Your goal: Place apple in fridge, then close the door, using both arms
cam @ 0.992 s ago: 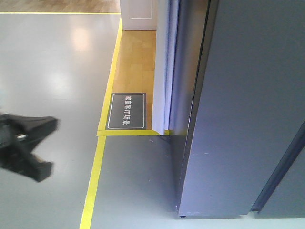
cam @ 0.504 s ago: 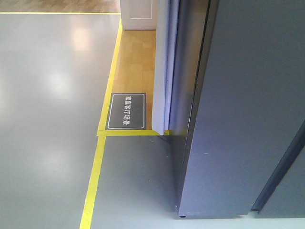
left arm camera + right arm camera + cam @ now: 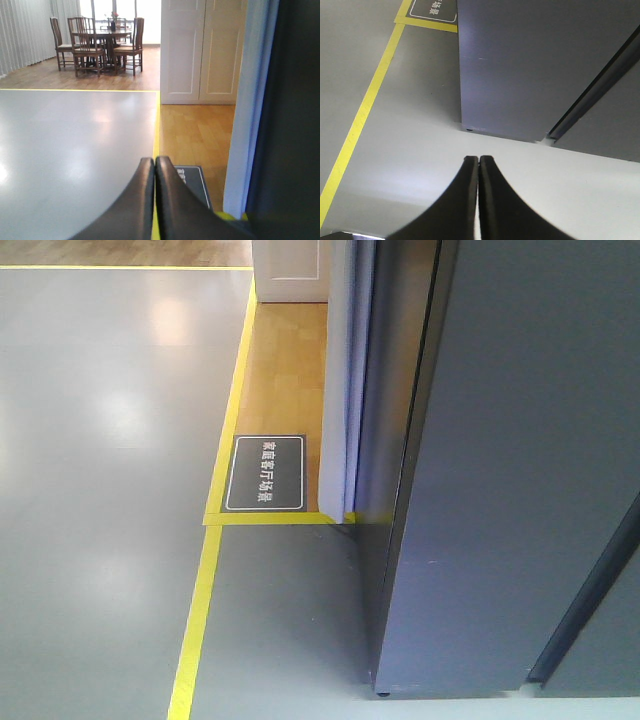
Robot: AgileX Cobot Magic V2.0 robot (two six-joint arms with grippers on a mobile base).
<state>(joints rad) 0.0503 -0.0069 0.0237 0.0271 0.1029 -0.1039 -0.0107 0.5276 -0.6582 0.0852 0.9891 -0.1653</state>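
Pointing forward over the grey floor (image 3: 75, 150), the left gripper (image 3: 155, 162) is holding its fingers pressed together on nothing, with the fridge (image 3: 292, 115) rising dark just to its right. Beyond the fridge, a wooden floor, white cupboard doors (image 3: 202, 50) and a dining table with chairs (image 3: 97, 42) are showing. The right gripper (image 3: 478, 161) is aiming down at the pale floor in front of the fridge's foot, its fingers likewise closed and empty. From the front view the door (image 3: 520, 470) is sitting flush against the fridge, hiding the inside, so the apple is not showing anywhere. Neither arm is appearing there; a floor sign (image 3: 265, 472) is lying left of the fridge, its lettering too small to read.
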